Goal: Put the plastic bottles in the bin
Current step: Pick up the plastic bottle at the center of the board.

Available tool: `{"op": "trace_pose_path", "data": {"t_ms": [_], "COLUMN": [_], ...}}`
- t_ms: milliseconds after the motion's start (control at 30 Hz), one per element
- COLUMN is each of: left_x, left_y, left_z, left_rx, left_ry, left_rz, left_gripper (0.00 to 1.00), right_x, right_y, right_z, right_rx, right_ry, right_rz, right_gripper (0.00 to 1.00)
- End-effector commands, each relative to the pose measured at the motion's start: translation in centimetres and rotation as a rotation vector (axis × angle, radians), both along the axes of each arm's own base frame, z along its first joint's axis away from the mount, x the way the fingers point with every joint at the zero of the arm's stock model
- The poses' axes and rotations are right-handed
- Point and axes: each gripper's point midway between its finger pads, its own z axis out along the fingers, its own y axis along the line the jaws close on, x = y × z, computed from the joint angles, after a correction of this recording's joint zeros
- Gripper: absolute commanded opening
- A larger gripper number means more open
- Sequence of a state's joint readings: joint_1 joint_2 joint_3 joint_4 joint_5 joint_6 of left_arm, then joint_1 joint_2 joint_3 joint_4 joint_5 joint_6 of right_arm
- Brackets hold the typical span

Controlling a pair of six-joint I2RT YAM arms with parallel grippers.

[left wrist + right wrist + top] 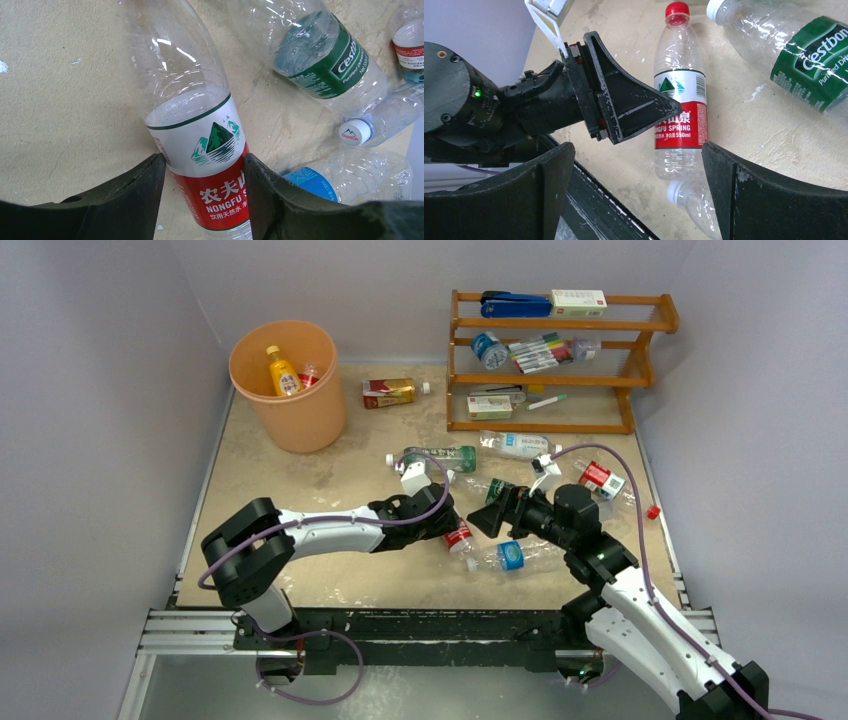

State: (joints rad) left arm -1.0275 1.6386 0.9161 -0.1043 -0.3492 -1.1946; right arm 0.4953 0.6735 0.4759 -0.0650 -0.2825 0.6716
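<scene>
The left gripper is straddling the red-labelled bottle across its label, fingers part open on both sides. The bottle is lying flat on the table, with its long axis running straight out between the fingers. The right gripper is hanging wide open just beside it, holding nothing. The bin is standing well away at the far left, so the left arm is looking better placed for carrying

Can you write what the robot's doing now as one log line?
left gripper: astride red-label bottle, grip unclear | right gripper: open, empty | bin: yellow bottle inside | table: green-label bottle, others lying
</scene>
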Motion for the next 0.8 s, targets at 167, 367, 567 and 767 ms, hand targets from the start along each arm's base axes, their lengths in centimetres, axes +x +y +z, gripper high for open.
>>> {"op": "trace_pose_path", "data": {"t_ms": [167, 367, 567, 767], "left_x": [0.1, 0.1, 0.1, -0.1], "left_y": [0.4, 1.5, 2.2, 1.8], "left_z": [1.9, 3.2, 3.7, 3.4], "left_rx": [0.028, 0.044, 0.06, 0.055], "left_ry": [-0.042, -0.066, -0.076, -0.055], "left_rz": [0.011, 0.024, 0.032, 0.029], "left_gripper": [0.49, 0.47, 0.49, 0.72], "right_x": [-0.6, -0.6, -0.1, -0.1], "right_y": [0.0, 0.1, 0.2, 0.3], "right_z": [-0.2, -0.4, -0.3, -0.6], "right_rx": [0.007, 0.006, 0.007, 0.011], "right_ry": [0.0, 0.003, -0.002, -0.001], "right_rz": [0.016, 0.022, 0.019, 0.017], "right_gripper": [1.0, 1.0, 1.0, 1.0]}}
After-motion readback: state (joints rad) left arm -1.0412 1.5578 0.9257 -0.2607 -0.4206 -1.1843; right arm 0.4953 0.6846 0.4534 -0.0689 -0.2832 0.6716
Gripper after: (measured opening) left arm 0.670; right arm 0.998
